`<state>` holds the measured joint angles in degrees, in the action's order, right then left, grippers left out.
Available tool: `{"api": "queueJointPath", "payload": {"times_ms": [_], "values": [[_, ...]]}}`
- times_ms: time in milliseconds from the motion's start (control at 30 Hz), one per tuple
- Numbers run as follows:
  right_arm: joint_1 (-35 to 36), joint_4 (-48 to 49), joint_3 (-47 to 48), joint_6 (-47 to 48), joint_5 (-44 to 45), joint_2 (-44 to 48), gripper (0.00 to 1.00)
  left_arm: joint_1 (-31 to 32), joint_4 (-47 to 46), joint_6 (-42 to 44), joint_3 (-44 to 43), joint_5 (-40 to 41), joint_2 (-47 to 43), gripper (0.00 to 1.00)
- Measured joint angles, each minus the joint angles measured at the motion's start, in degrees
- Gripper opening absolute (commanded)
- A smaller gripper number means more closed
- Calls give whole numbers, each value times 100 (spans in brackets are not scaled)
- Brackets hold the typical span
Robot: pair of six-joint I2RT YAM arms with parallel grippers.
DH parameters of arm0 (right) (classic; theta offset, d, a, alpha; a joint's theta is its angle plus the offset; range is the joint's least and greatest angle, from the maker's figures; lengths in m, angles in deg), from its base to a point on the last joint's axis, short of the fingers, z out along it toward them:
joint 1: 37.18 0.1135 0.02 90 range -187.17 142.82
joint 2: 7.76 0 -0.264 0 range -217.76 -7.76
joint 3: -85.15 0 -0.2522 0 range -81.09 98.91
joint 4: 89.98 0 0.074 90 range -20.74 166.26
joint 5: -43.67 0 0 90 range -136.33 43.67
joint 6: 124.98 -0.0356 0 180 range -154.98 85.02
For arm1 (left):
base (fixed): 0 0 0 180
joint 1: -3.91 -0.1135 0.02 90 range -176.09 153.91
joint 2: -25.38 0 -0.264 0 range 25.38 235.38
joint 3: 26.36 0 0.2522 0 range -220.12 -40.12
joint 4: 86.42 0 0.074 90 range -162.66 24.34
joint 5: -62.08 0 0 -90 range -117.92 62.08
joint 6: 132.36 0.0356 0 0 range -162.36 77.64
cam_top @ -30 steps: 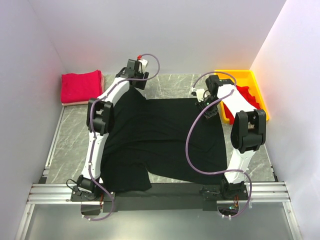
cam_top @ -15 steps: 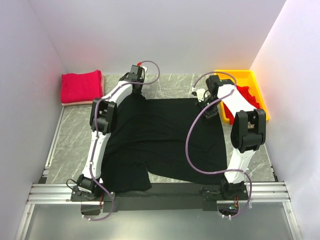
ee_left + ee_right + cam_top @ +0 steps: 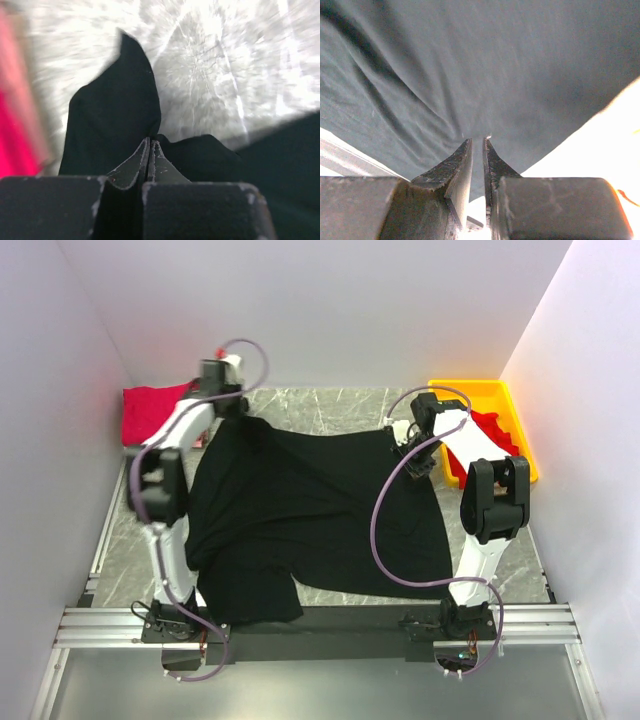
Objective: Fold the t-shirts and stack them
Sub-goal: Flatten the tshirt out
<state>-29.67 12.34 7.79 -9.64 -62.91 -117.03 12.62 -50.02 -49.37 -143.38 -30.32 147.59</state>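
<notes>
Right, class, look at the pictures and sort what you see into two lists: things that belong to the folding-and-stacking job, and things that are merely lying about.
Belongs to the job:
black t-shirt, spread out
folded red t-shirt, far left
red t-shirt lying in the tray

Just there:
yellow tray, far right
table

The left arm point(image 3: 160, 485) stretches far up the left side, elbow raised, wrist turned inward; the left tool point(image 3: 150, 145) has its fingers pressed together on a fold of the black t-shirt point(image 3: 320, 505); the right arm point(image 3: 490, 500) doubles back at the elbow; the right tool point(image 3: 476, 141) hovers over the same cloth, fingers nearly touching.
</notes>
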Motion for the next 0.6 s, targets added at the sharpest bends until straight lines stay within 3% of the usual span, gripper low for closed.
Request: {"api": "queueJointPath", "payload": {"times_ms": [233,300,433,500,600], "values": [[0,-2,-9,2,4,0,21,-590,-566,-87,2262,-1095,-2011,1],[0,-2,-15,4,4,0,20,-616,-529,-52,3075,-1344,-2350,5],[2,9,-79,4,44,0,21,-841,210,68,4009,-1797,-2444,21],[24,9,-83,2,74,0,21,-1071,800,251,4050,-1993,-2413,29],[39,-15,24,-22,101,-50,22,-1403,1515,778,3777,-2378,-2413,50]]}}
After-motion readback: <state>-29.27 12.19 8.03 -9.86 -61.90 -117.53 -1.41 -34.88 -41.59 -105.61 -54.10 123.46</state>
